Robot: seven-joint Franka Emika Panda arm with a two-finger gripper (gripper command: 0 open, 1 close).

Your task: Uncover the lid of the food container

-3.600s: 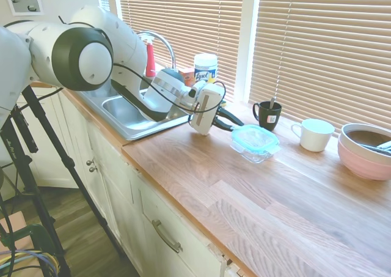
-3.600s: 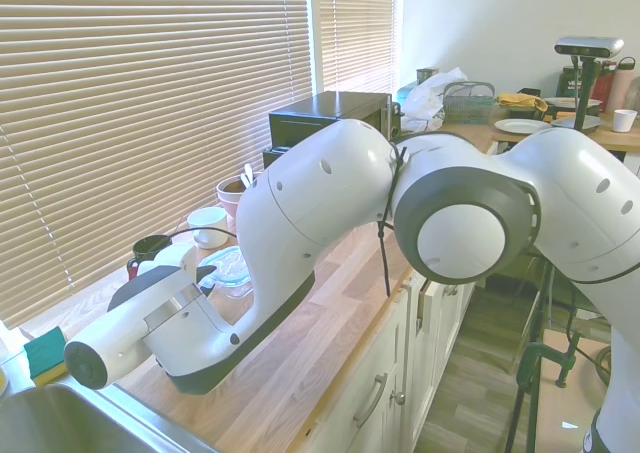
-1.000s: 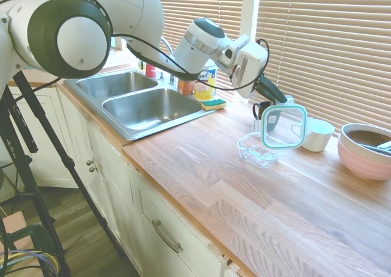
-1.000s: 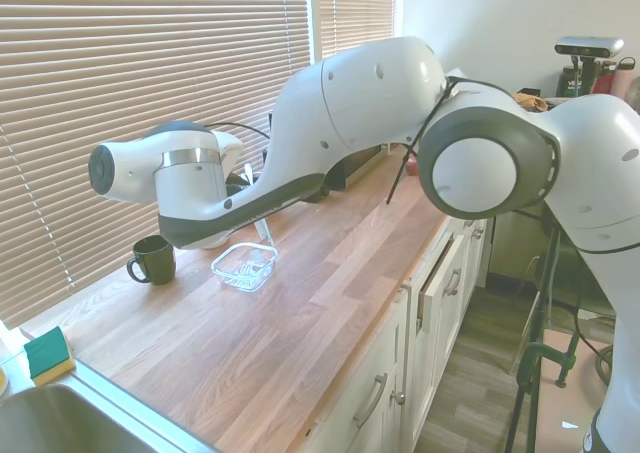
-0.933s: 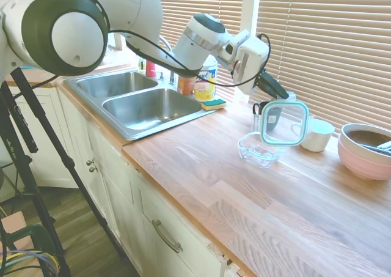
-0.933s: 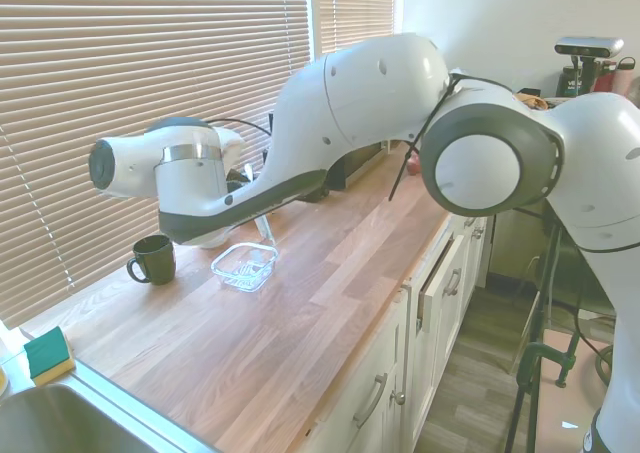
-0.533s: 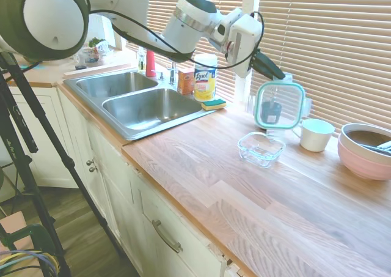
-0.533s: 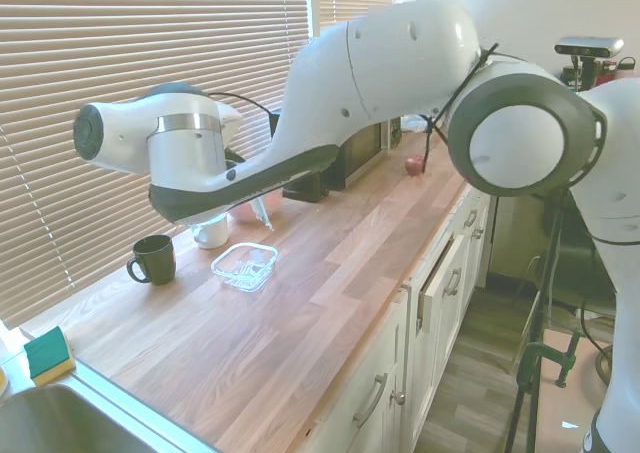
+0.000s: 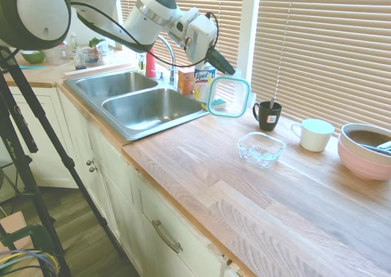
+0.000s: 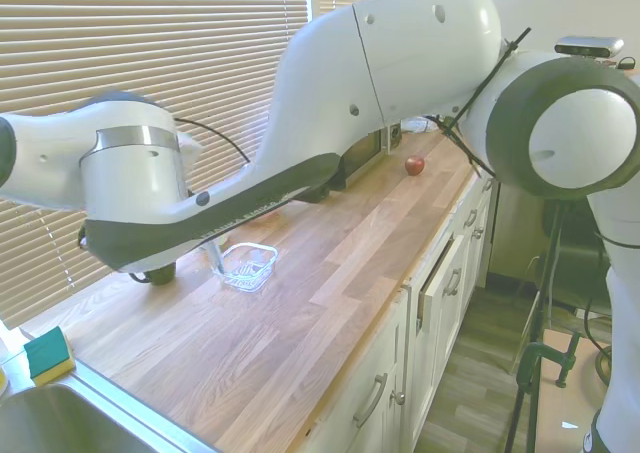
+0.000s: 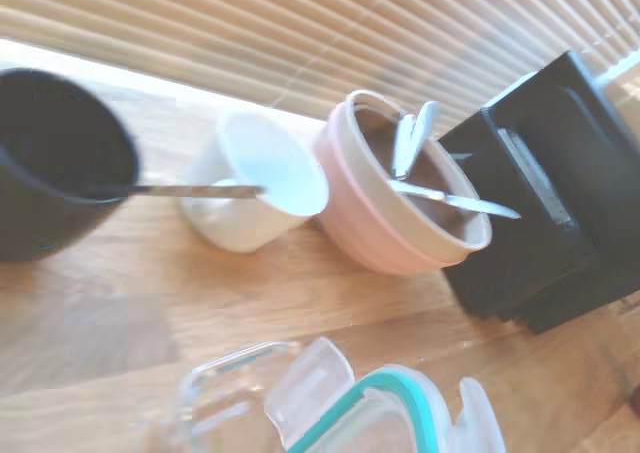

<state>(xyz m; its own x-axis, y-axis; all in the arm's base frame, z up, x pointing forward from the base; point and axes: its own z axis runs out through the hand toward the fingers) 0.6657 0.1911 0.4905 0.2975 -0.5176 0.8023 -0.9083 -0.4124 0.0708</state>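
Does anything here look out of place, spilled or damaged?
Nothing looks spilled or damaged. The only unusual thing is the lid, held on edge in the air by the gripper near the sink, away from the open food container on the counter.

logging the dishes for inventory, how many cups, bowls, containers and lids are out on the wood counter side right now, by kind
cups: 2, a dark mug and a white cup
bowls: 1, the pink bowl
containers: 1, the clear food container, open on the counter
lids: 1, the teal-rimmed lid, held in the air by the gripper
total: 5
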